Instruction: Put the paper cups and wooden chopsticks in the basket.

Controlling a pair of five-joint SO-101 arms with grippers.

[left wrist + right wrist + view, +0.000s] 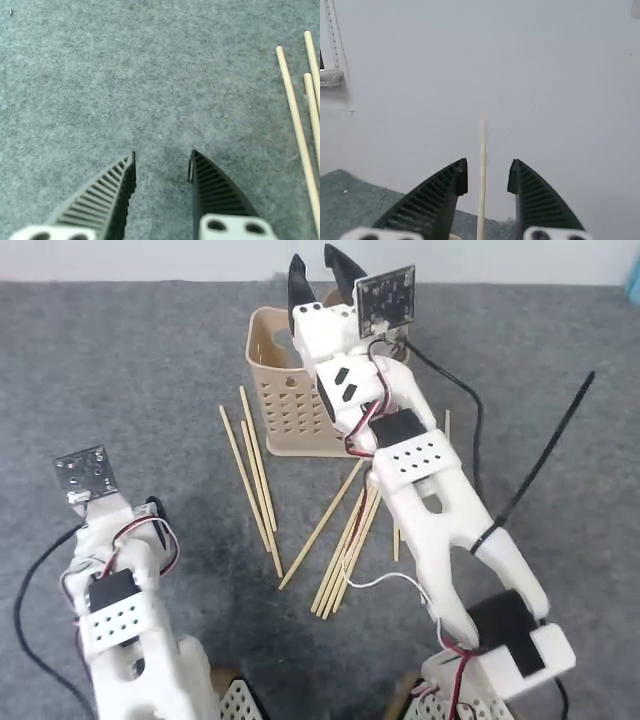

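In the high view we saw the beige plastic basket (285,400) with rows of small holes. It stood upright at the far side of the grey, felt-like surface (120,370). The white right arm (430,490) stretched across to it. The right hand (313,255), with two black fingers, was above the far rim of the basket, and the fingers were apart. Thin, pale wooden chopsticks (258,475) lay flat on the surface in front of the basket. A few were near its corner on the left arm's side, and a looser bundle (345,550) lay just beside the right arm, partly under it. The left arm (115,600) stood at the near edge, well apart from the basket.

In the left wrist view the left hand (163,152) was above bare grey surface. Its two ribbed fingers were partly open and held nothing. Three of the chopsticks (295,130) lay near it on one side and did not touch it.

In the right wrist view the right hand (489,160) was open. A single pale chopstick (483,190) stood upright in the gap between the fingers, and as far as we could tell it touched neither of them. Its lower end was cut off by the edge of the view. Behind it was a plain white wall (545,75).
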